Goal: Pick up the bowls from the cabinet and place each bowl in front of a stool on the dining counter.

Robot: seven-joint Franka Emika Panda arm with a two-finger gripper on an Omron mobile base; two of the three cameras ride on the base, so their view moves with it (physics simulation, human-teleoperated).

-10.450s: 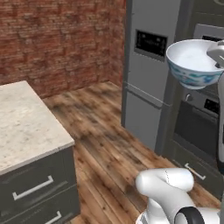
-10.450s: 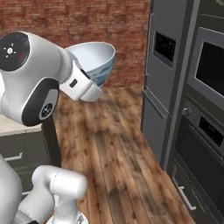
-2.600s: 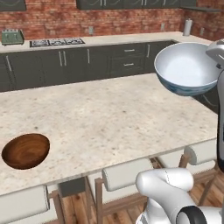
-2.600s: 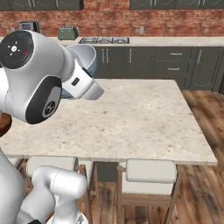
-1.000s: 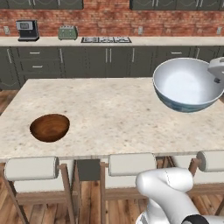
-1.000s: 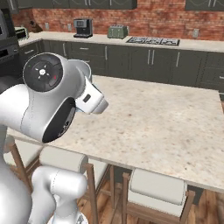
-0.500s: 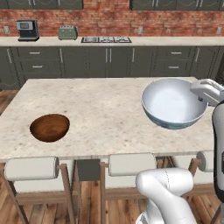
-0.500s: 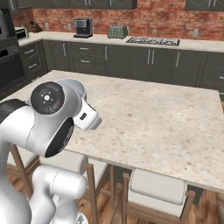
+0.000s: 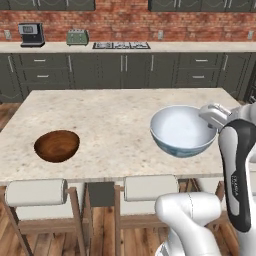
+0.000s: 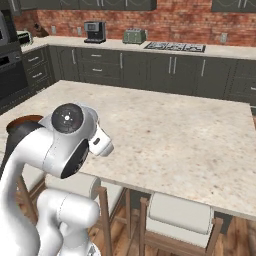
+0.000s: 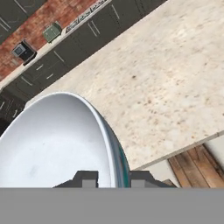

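Note:
My gripper is shut on the rim of the white bowl with the blue-patterned outside, which hangs low over the near right part of the dining counter. In the hand view the fingertips straddle the white bowl's rim, with the beige counter top beyond. The dark-brown wooden bowl sits on the counter's near left, behind a stool. A sliver of that brown bowl peeks out behind my arm. The cabinet is out of view.
Cushioned stools line the counter's near edge. Along the brick back wall runs a counter with a coffee machine, a toaster and a cooktop. A wall oven stands at the left.
The gripper has come down and to the left with the white bowl, from high at the right to just above the counter top. The brown bowl has stayed put.

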